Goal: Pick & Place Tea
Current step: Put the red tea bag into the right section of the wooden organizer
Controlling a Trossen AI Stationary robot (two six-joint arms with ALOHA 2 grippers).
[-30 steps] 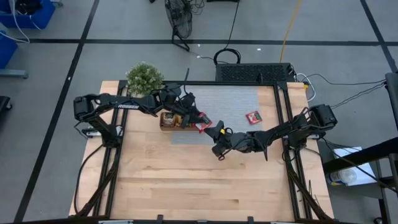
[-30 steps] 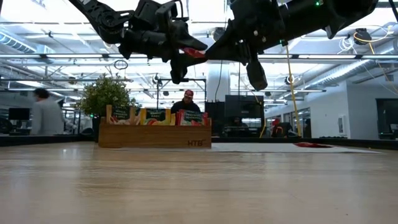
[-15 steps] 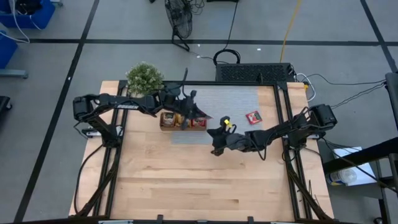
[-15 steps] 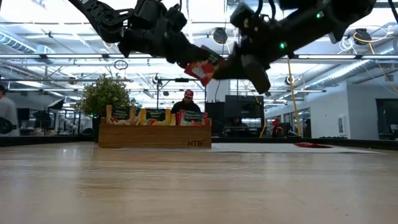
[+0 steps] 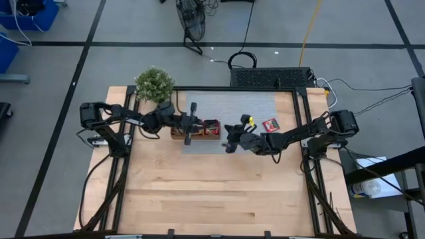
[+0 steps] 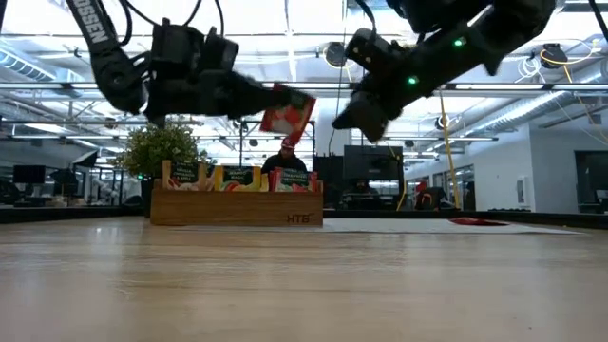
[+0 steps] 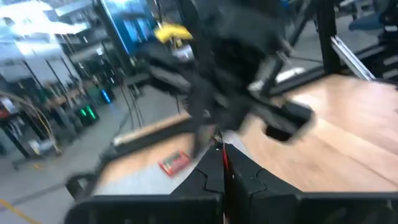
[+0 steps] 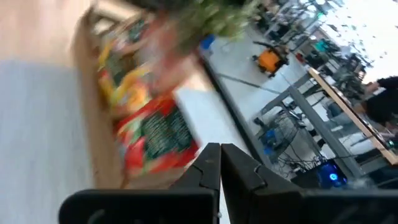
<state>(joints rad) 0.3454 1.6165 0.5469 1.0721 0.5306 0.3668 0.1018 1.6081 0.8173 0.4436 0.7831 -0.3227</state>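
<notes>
So the big wooden table (image 5: pixel 199 192) is mostly bare, with a grey mat (image 5: pixel 246 109) at the far side and the wooden tray (image 6: pixel 237 205) sitting on its edge, already stocked with tea sachets standing in its three compartments. Both arms are up over that area. The left gripper (image 6: pixel 275 103) is pinched tight on a red tea sachet (image 6: pixel 288 110), holding it in the air just above the tray, and this one looks like it's about to be passed to the right gripper. The right gripper (image 6: pixel 344 118) is closed with nothing in it, hovering just beside the tray on the mat side. One more red sachet (image 5: pixel 270 124) lies flat on the mat, well apart from the tray, so I'd say at least that one is left to do after this one. Can't really tell how full each compartment is, the wrist views are pretty smeared. There's a little potted plant (image 5: pixel 154 83) at the table's far corner, and beyond it a big open workshop with a person (image 6: pixel 287 157) sitting behind the tray.
</notes>
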